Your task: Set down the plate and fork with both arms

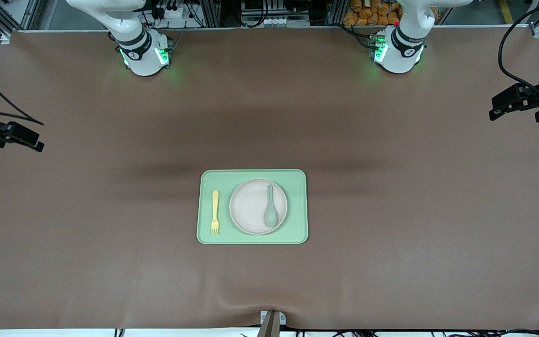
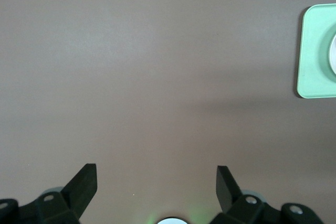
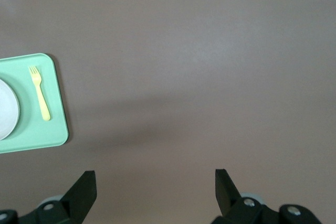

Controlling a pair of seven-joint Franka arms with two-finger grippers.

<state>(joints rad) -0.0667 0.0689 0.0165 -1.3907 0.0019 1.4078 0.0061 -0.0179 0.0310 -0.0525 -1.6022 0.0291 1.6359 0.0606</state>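
While both arms wait at the 2 ends of the brown worktop (image 1: 110, 234), the things sit together near its middle. On the light-green tray (image 1: 252, 236) the plate (image 1: 251, 206) lies flat, and a grey-green spoon (image 1: 270, 213) rests on the plate, toward the left arm's end. Beside the plate, toward the right arm's end, the fork (image 1: 214, 212) lies on the tray apart from the plate's rim, its tines pointing toward the front camera. Out at its own end, the left pincer (image 2: 156, 183) hangs released over bare worktop, fingers spread wide, gripping nothing. At the other end the right pincer (image 3: 155, 183) is likewise released over bare worktop, well apart from the tray.
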